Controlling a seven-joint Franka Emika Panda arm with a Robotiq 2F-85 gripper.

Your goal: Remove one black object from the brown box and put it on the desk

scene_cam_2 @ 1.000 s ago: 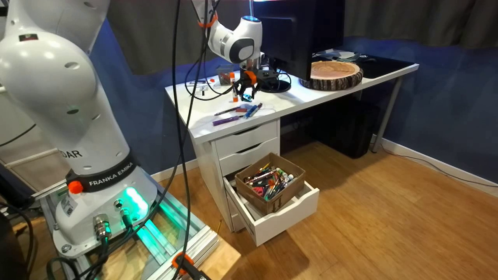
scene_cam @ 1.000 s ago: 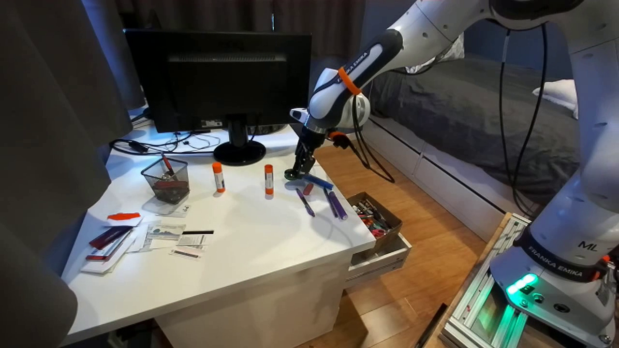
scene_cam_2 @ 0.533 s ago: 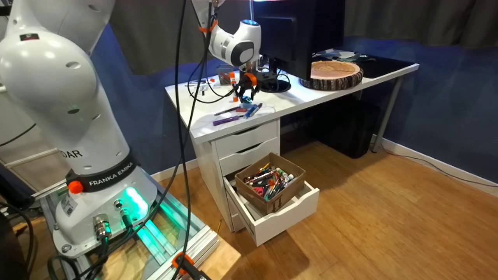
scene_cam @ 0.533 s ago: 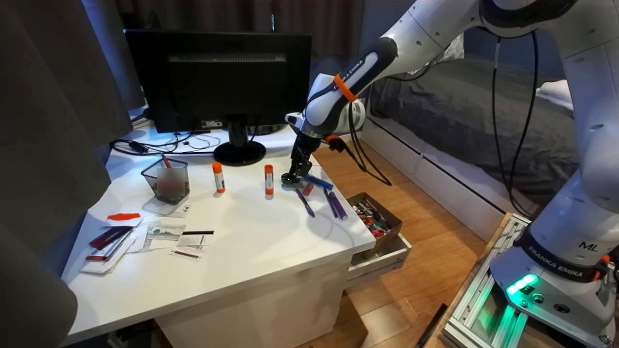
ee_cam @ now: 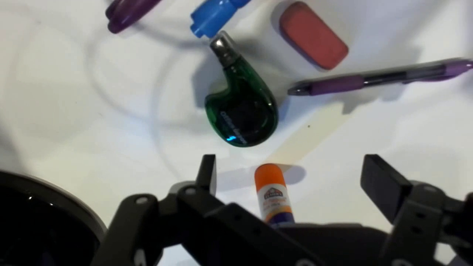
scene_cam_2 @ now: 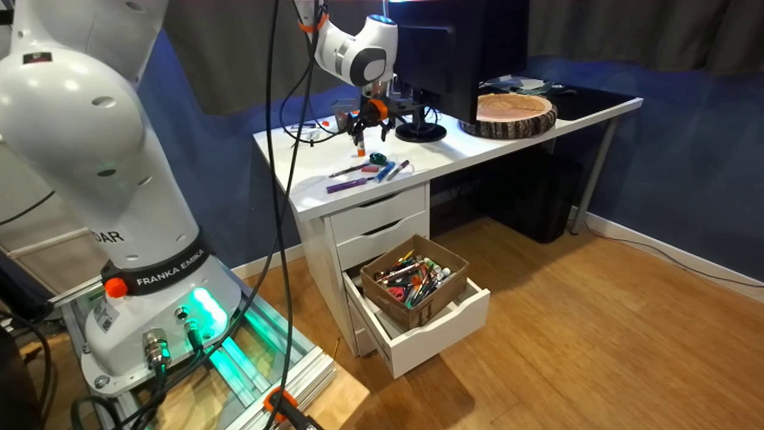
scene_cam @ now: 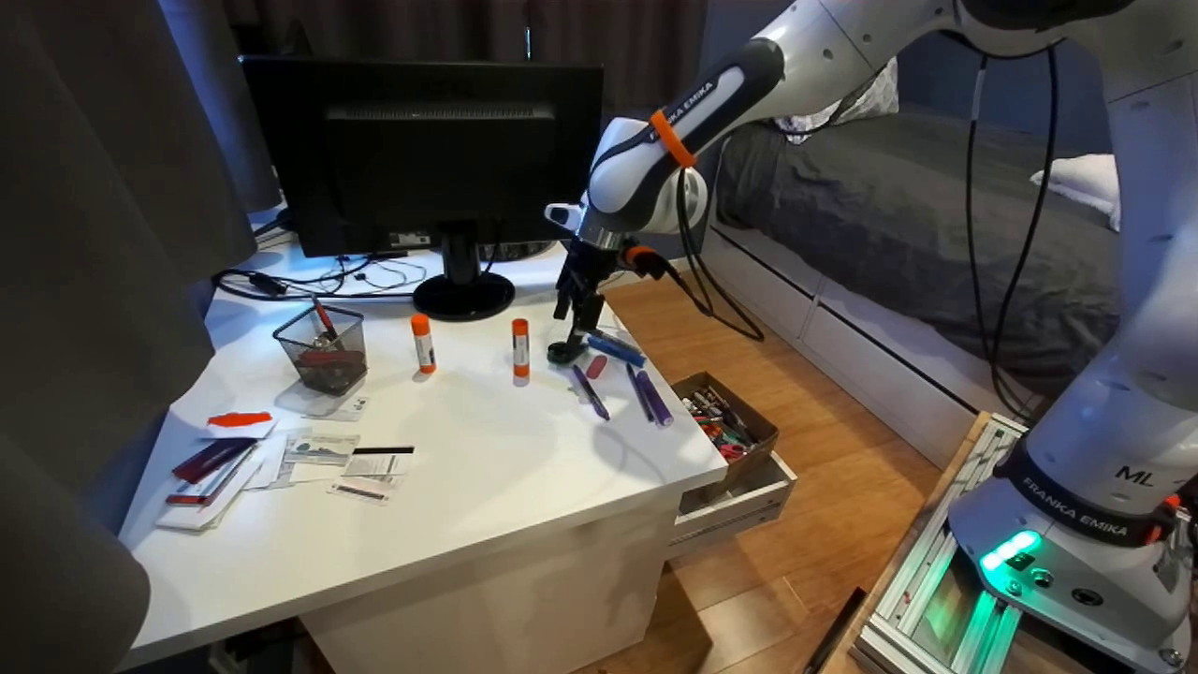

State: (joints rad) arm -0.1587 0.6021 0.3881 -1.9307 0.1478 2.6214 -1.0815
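You are holding the glossy white, multi-jointed arm bent in an arch. Its black two-fingered gripper is pointing downward, the dark, blocky fingers standing wide apart.

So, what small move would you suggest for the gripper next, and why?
I'd probably raise the gripper straight up rather than sideways: its jaws stand open, the dark green silver-tipped item lies ungripped on the desk, and the nearer glue stick stands upright and might tip.

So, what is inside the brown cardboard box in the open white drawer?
In an exterior view, the brown cardboard box holds a jumbled heap of pens and markers, with what look like pink scissor handles. The heap covers the bottom; anything beneath is hidden.
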